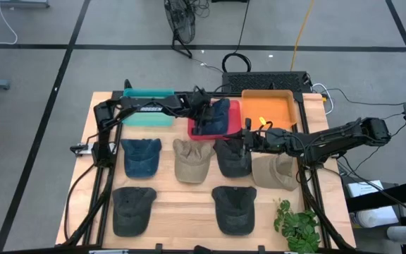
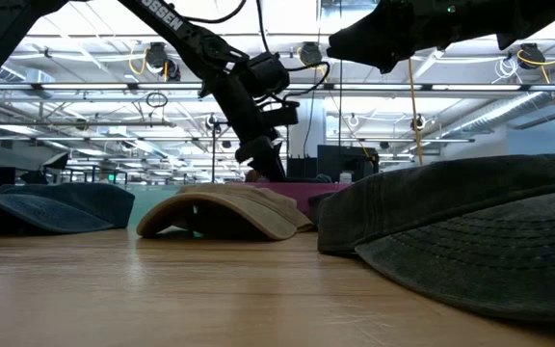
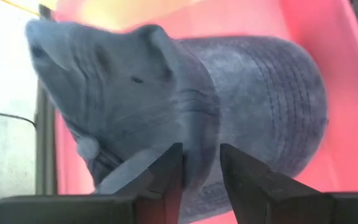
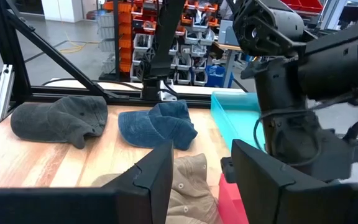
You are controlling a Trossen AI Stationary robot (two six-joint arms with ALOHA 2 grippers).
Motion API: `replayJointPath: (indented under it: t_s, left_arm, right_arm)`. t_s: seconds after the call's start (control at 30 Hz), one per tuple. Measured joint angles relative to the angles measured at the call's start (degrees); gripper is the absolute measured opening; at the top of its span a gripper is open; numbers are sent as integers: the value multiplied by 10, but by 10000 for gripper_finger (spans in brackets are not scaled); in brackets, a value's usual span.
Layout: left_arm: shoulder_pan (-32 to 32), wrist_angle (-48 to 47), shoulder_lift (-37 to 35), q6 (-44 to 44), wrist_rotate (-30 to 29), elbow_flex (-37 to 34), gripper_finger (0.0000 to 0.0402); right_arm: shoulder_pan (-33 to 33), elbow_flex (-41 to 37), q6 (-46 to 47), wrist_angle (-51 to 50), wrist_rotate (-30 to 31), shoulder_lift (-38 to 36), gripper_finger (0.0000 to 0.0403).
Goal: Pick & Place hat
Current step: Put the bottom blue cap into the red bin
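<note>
Right now your left tool [image 3: 201,177] is over the red tray [image 1: 197,130] at the far side of the bench [image 1: 182,212], and its two fingers [image 3: 166,180] are part open around a fold of the blue hat [image 1: 216,116] that lies in that tray. The gap between the fingers is small, with blue cloth in it, but I would say the tool does not hold the hat yet. From above, the hat sits mostly in the red tray, between the teal tray [image 1: 148,116] and the orange tray [image 1: 268,109]. Your right tool [image 4: 201,171] hangs above the middle of the bench, over the hats there, with its fingers part open and nothing in them. More hats lie flat on the wood: another blue hat [image 1: 142,156], a tan hat [image 1: 192,160] and some dark ones [image 1: 133,210]. A hat like this is light and soft. It bends and flops, so it will sag when it hangs from one spot. I think it will not break and it is not slippery, since the cloth looks ribbed and rough. The round top is floppy, and the brim [image 3: 291,118] looks stiffer. A good place to take hold is a thick fold of the crown or the edge by the brim. A thin pinch might slip out.
</note>
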Motion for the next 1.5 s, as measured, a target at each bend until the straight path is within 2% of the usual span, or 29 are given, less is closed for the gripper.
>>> replayJointPath:
  t_s: [0.2, 0.43, 0.63, 0.77, 1.0, 1.27, 1.37, 1.5]
  left_arm:
    - [1, -9, 9, 14, -3, 0, 109]
    - [4, 8, 7, 22, -16, 0, 12]
    - [5, 28, 7, 46, -13, 0, 9]
    - [5, 37, 7, 62, 15, 0, 9]
    - [-4, 52, -20, 96, 24, 0, 6]
    - [-7, 4, -43, 83, 89, 0, 7]
    - [0, -14, -43, 85, 90, 0, 11]
    - [12, 18, -43, 88, 60, 0, 4]
  right_arm:
    - [0, 0, 0, 0, 0, 0, 141]
    - [0, 0, 0, 0, 0, 0, 141]
    - [0, 0, -1, 0, 0, 0, 141]
    - [0, 0, -1, -4, 0, 0, 141]
    - [0, 0, -2, -12, 0, 0, 141]
    - [0, 0, 0, -16, 0, 0, 141]
    - [0, 0, 3, -16, 0, 0, 141]
    - [0, 0, 13, -14, 0, 0, 141]
